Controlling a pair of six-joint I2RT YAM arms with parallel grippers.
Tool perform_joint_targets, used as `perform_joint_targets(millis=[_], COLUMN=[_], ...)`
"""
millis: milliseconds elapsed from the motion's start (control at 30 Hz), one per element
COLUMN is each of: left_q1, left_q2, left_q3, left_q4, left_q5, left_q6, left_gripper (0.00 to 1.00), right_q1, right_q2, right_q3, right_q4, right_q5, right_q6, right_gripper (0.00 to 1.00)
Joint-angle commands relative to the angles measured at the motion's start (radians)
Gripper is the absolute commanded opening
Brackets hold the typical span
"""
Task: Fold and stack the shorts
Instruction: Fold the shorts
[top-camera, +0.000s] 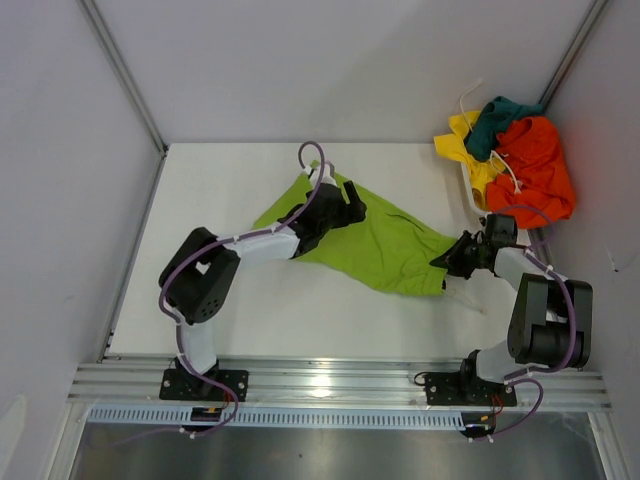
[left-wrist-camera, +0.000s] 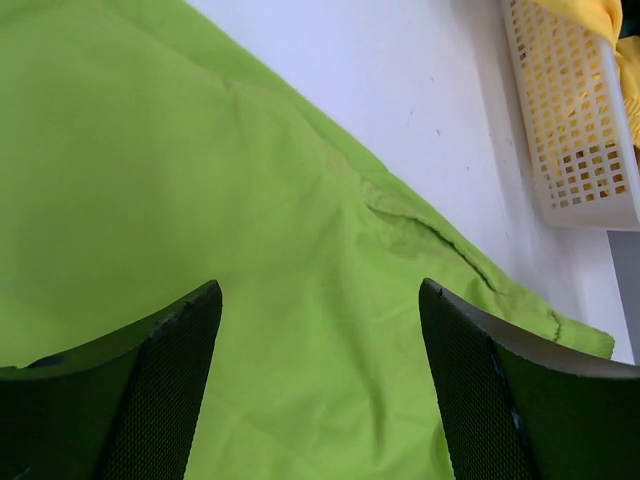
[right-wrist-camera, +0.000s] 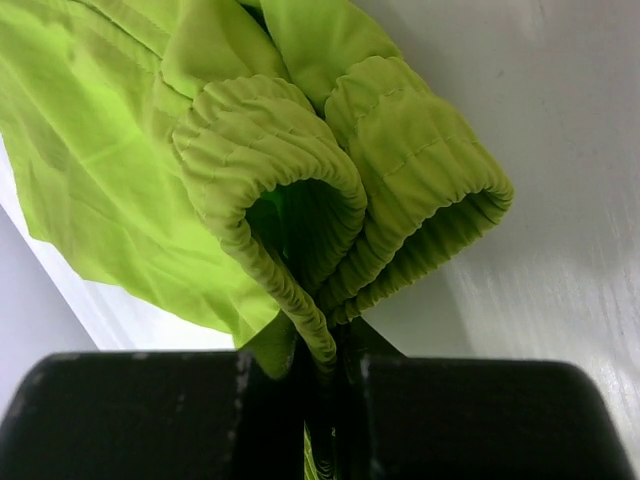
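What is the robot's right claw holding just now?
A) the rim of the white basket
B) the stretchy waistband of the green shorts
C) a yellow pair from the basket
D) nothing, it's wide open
B: in the right wrist view, the right gripper is closed on the gathered waistband of the green shorts.

White table (top-camera: 250, 320), plain grey walls (top-camera: 340, 60) on three sides, metal struts (top-camera: 122, 72) at far corners, aluminium rail (top-camera: 340, 381) along near edge. Even diffuse light.
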Motion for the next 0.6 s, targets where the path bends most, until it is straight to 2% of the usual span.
perform_joint_targets(millis=[0,167,267,367,400,433,567], left_q1=[0.000,-0.003,0.000,0.003,0.003,0.003,0.004], left_q2=[0.060,0.155,0.189,0.213,0.219,0.227,0.262], left_q3=[0.119,0.191,0.200,0.200,0.209,0.215,0.255], left_q4=[-0.115,-0.126,-0.071,0.001,0.015,0.038,0.076], left_q5=[0.004,0.126,0.208,0.235,0.236,0.236,0.265], left_q6=[0.115,0.166,0.146,0.109,0.092,0.086,0.046], left_gripper=[0.81,0.77,0.64,0.39,0.27,0.23,0.16], right_q1=[-0.003,-0.003,-0.003,-0.003,-0.003,-0.003,-0.003], right_q2=[0.010,0.030,0.042,0.048,0.051,0.050,0.045], right_q3=[-0.031,-0.062,-0.073,-0.083,-0.085,-0.088,-0.089], right_q4=[0.074,0.114,0.129,0.140,0.142,0.142,0.134], right_q5=[-0.004,-0.001,-0.007,-0.015,-0.016,-0.019,-0.018], right_q6=[-0.017,-0.023,-0.025,-0.023,-0.025,-0.026,-0.035], right_gripper=[0.00,0.00,0.00,0.00,0.00,0.00,0.00])
